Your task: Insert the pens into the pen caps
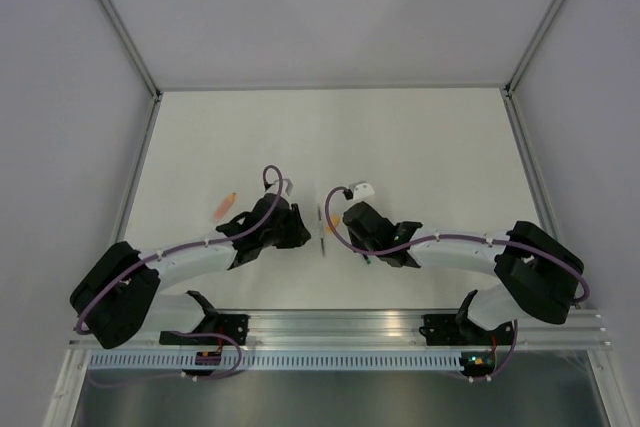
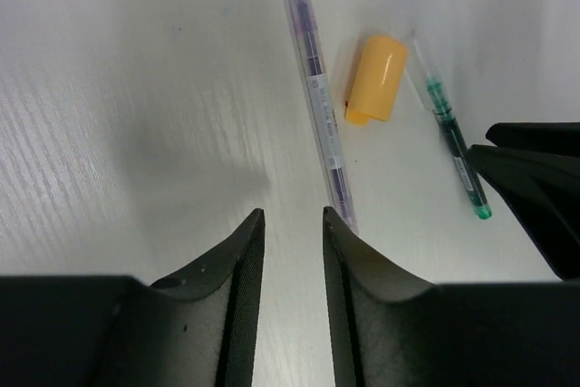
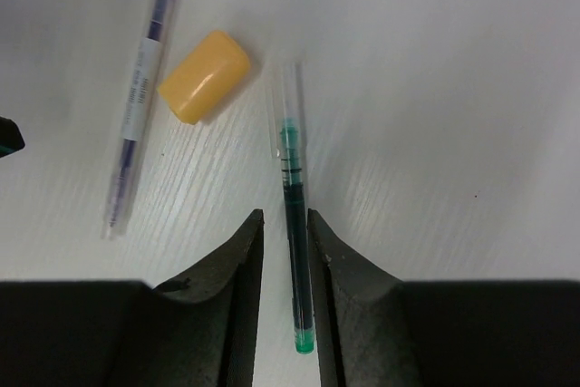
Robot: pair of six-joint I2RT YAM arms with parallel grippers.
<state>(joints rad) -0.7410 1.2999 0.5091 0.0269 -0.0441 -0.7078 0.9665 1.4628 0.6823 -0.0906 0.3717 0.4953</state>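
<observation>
Two arms are seen reaching in over the white bench [image 1: 420,147] from its near edge, and their tips are brought close together around the middle. The right tool [image 3: 284,215] is set down over the green-ended pen [image 3: 292,169], which lies flat on the bench. Its dark lower barrel is flanked by the two black fingers [image 3: 243,256], its green tip points back toward the wrist, and its clear end is stretched out beyond the fingertips. A sliver of bench is left showing between the barrel and one finger, so the jaws are parted narrowly and the pen is straddled rather than pinched. The left tool [image 2: 293,213] is held with a small gap between its fingers, and nothing is caught in that gap. One end of the grey-silver pen [image 2: 317,101], with purple ink inside, is found just beside the tip of one finger. The bright orange pen cap [image 2: 374,79] lies on its side between the two pens, near both, with no pen inside it. An orange-ended pen [image 1: 226,205] is left apart, to the left of the left arm's tool.
</observation>
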